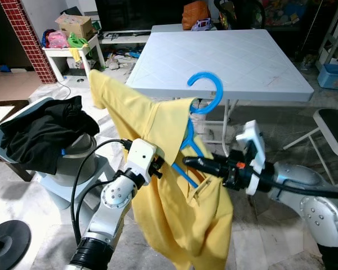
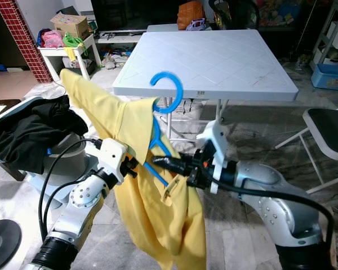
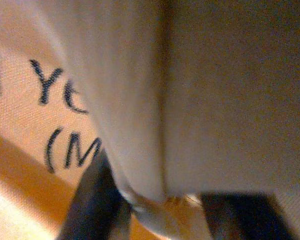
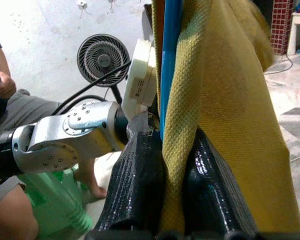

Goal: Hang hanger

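A yellow shirt [image 1: 158, 140] hangs on a blue plastic hanger [image 1: 205, 84], whose hook stands up in front of the white table. My right gripper [image 1: 188, 163] reaches in from the right and is shut on the hanger's lower arm with a fold of shirt pinched along with it; in the right wrist view the blue bar [image 4: 170, 65] and yellow cloth [image 4: 225, 125] run between the black fingers [image 4: 140, 190]. My left gripper [image 1: 160, 167] is pressed into the shirt at collar height, fingertips hidden by cloth. Its wrist view shows the shirt's label [image 3: 65, 100] with cloth caught between the fingers [image 3: 95, 200].
A white folding table [image 1: 231, 56] stands just behind the shirt. Black clothes [image 1: 45, 132] lie heaped on a grey seat at left. A chair [image 1: 333, 129] stands at right, a low white shelf [image 1: 73, 50] at back left. A seated person [image 4: 5, 110] and a fan [image 4: 102, 55] are to my left.
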Available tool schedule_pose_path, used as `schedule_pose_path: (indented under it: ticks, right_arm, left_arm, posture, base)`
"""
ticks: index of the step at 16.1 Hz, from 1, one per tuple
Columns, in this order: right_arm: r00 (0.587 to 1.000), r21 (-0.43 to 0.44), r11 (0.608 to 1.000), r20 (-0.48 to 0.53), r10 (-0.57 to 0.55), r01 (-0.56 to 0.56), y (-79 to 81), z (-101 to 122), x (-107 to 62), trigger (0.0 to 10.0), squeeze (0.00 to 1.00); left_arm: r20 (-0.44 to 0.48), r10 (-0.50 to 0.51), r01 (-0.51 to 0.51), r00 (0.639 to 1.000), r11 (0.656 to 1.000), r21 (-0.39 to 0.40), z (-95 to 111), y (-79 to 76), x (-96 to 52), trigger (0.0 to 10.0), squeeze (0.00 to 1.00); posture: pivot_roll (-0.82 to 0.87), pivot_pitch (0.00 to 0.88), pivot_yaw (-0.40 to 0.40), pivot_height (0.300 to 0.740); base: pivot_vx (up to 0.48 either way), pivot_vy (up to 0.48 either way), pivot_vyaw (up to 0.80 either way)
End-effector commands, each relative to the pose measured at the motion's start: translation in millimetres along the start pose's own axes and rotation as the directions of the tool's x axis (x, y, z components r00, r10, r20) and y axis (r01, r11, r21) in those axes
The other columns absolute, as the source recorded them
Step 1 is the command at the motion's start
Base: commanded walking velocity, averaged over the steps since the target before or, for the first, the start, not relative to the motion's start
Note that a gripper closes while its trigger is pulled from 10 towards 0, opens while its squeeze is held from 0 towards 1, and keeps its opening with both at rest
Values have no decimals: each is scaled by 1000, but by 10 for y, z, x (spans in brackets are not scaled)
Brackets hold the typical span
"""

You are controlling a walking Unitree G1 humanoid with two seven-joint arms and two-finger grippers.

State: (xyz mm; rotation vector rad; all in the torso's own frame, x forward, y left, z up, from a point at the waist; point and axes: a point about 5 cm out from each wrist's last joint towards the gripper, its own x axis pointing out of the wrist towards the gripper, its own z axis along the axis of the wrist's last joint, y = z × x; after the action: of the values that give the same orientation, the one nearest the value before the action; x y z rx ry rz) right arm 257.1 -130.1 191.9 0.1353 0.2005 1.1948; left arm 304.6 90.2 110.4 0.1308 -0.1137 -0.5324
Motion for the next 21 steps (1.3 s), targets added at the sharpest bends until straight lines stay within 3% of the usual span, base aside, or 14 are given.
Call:
schedule_pose_path:
  ticks: [1, 3, 7, 12, 15, 17, 20, 21]
  right_arm:
    - [998, -64, 996, 2, 55, -55, 93, 55, 44, 10000, 0]
    - [999, -68, 996, -3, 50, -50, 85, 42, 52, 10000, 0]
    - [998, -104, 993, -11, -64, 63, -89, 22, 79, 10000, 0]
    - [994, -126, 987, -26, -105, 101, -144, -21, 101, 10000, 0]
    - [964, -189, 952, -66, -256, 240, -356, -147, 84, 10000, 0]
    - [946, -251, 928, -102, -309, 276, -431, -224, 25, 10000, 0]
    - [917, -318, 891, -126, -379, 325, -528, -293, -27, 10000, 0]
    - [889, -395, 847, -139, -437, 355, -607, -314, -45, 10000, 0]
  left_arm:
    - [16, 20, -20, 1000, 1000, -10, 24, 61, -6, 0, 0]
    - [19, 24, -24, 1000, 999, -24, 24, 69, -15, 0, 0]
    - [25, 4, -2, 1000, 998, -59, 27, 39, -28, 0, 0]
    - [33, 30, -26, 999, 993, -115, 32, 48, -60, 0, 0]
    - [55, 82, -70, 995, 980, -187, 97, 108, -67, 0, 0]
    - [84, 153, -133, 985, 969, -210, 191, 255, -112, 0, 0]
    - [85, 203, -184, 975, 964, -192, 223, 413, -203, 0, 0]
    - [71, 238, -222, 969, 958, -181, 202, 508, -266, 0, 0]
  posture:
    - [-33, 0, 50, 740]
    - [-31, 0, 47, 740]
    - [-27, 0, 43, 740]
    - [-24, 0, 36, 740]
    - [-25, 0, 34, 740]
    - [-26, 0, 31, 740]
    - [-21, 0, 25, 740]
    - [-20, 0, 24, 740]
  base:
    - [0, 0, 0]
    - [0, 0, 0]
    - [0, 0, 0]
    - [0, 0, 0]
    - [0, 0, 0]
    - [0, 0, 0]
    - [0, 0, 0]
    - [0, 0, 0]
